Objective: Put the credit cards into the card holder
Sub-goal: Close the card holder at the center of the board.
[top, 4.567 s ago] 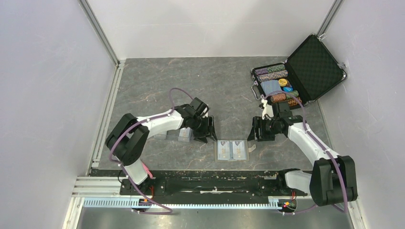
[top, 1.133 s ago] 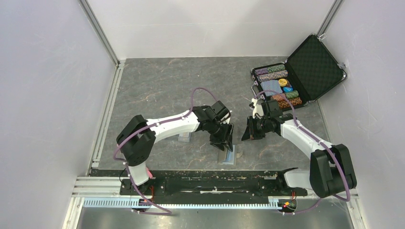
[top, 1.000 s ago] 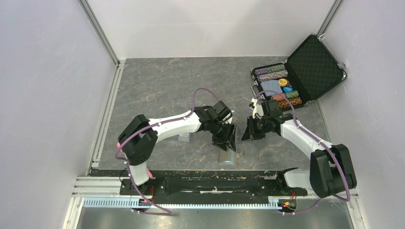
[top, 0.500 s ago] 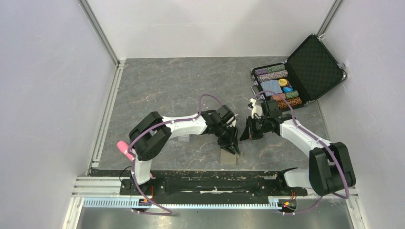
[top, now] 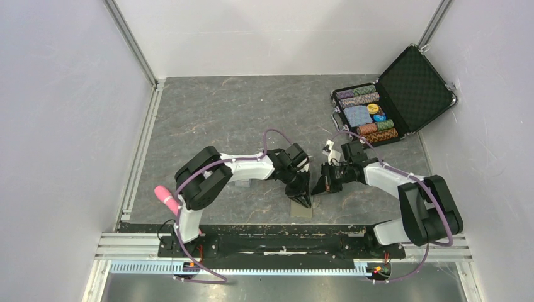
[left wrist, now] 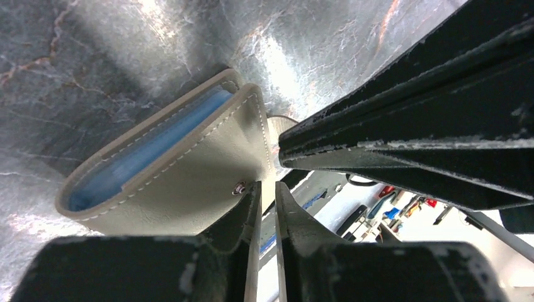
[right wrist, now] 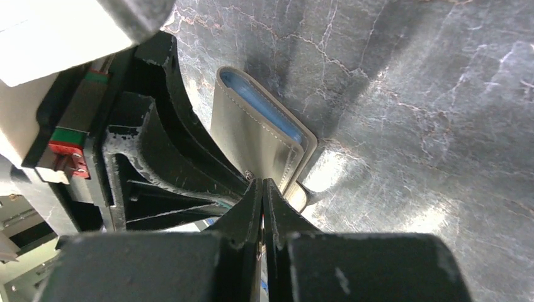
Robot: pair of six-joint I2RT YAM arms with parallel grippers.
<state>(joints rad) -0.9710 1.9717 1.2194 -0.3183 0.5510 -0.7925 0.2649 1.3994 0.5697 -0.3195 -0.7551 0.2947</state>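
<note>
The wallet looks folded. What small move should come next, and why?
Probably press the card holder flat with the shut right gripper: its leaves gape, showing blue lining, and the left gripper sits by the snap stud.

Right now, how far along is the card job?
Done: wallet folded shut, no loose cards in sight. In hand: left fingers and right fingers meet at its snap. Left: the strap looks unfastened; cards inside can't be confirmed.
</note>
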